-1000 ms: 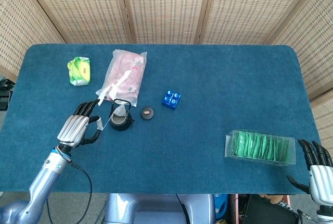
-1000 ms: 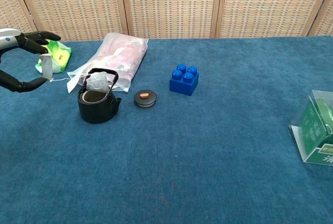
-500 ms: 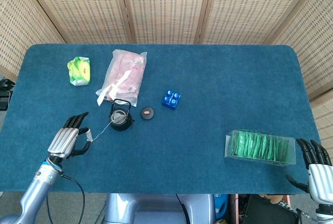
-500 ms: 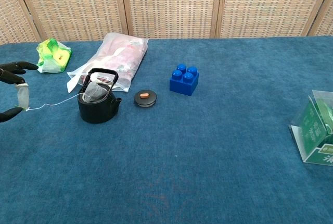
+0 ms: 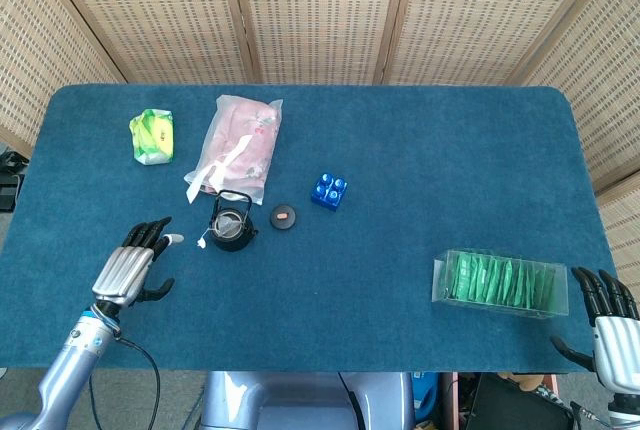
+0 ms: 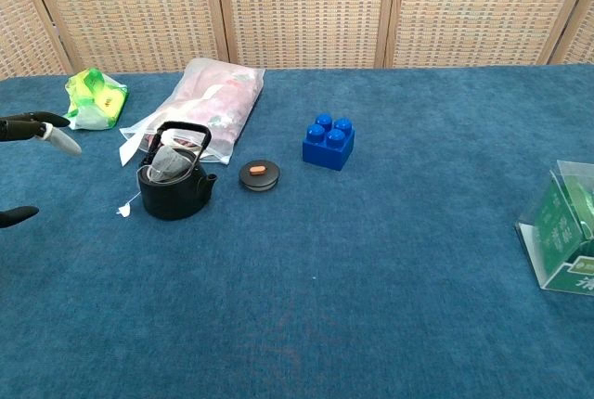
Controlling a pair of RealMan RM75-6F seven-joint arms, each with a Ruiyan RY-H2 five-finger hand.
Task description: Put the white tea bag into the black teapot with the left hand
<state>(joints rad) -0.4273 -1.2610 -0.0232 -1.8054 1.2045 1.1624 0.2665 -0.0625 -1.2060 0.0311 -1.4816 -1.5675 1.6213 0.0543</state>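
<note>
The black teapot [image 5: 229, 227] [image 6: 173, 186] stands open on the blue cloth, left of centre. The white tea bag [image 6: 170, 165] sits inside it under the handle. Its string hangs over the pot's left side, and the small white end [image 6: 122, 211] lies on the cloth. My left hand [image 5: 130, 265] hovers left of the pot with fingers spread, holding nothing; a small white sliver [image 6: 60, 139] shows at its fingertips [image 6: 28, 126]. My right hand [image 5: 610, 320] rests at the table's front right corner, fingers apart and empty.
The pot's lid [image 5: 284, 216] [image 6: 259, 174] lies just right of it. A blue brick [image 6: 329, 142] sits further right. A pink bag [image 6: 209, 97] and a green packet [image 6: 93, 97] lie behind. A clear box of green sachets [image 5: 500, 283] stands at the front right.
My left hand drew back to the left and down, then let go of the string's tag. The tea bag sank into the pot and the string fell slack beside it.
</note>
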